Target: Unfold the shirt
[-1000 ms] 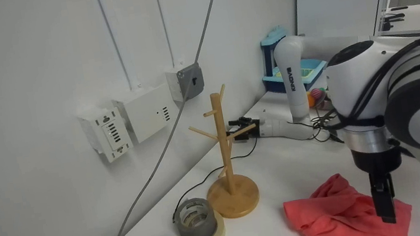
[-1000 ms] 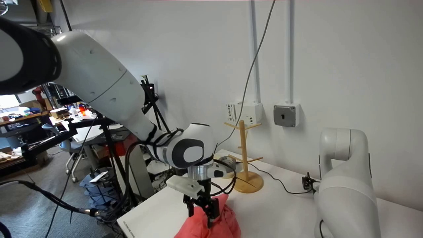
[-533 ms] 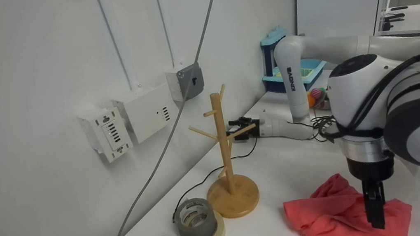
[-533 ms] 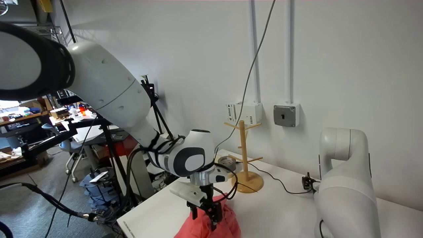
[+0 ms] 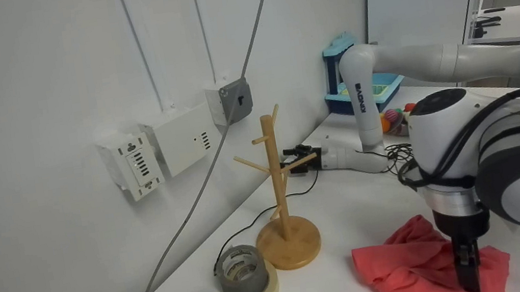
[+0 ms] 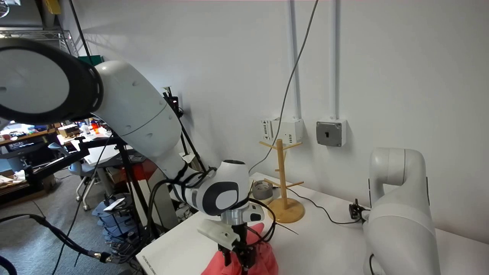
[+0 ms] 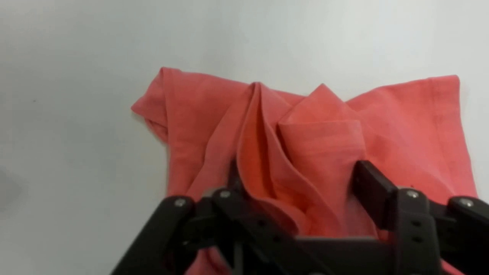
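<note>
The claw (image 7: 300, 177) is lower than a second ago, down among the folds of the red shirt (image 5: 403, 274), which lies crumpled on the white table (image 5: 356, 203). Its fingers (image 7: 372, 189) stand well apart, slack folds between them, none pinched. The back arm (image 5: 360, 95) reads KINOVA; print on the grey tape (image 5: 245, 290) is too small to read.

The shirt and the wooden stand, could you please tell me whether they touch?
Apart: in an exterior view, a strip of white tabletop separates the shirt from the wooden stand's base.
</note>
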You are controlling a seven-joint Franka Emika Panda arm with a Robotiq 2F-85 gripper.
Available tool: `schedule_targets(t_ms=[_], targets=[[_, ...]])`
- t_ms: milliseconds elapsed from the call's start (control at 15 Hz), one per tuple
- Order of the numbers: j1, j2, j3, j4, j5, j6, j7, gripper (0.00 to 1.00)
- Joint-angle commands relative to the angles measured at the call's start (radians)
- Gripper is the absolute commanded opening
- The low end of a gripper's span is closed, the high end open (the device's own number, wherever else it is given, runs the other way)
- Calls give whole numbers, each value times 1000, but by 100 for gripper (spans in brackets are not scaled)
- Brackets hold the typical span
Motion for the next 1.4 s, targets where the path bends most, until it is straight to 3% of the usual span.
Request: schedule_targets(t_ms=[0,400,933,1333], targets=[[9,0,-11,-1,-13,22,20,43],[22,-70,-12,-26,-24,-25,29,1],[89,-201,61,3,-24,-193,24,2],[153,-171,110,81,-45,-138,34,2]])
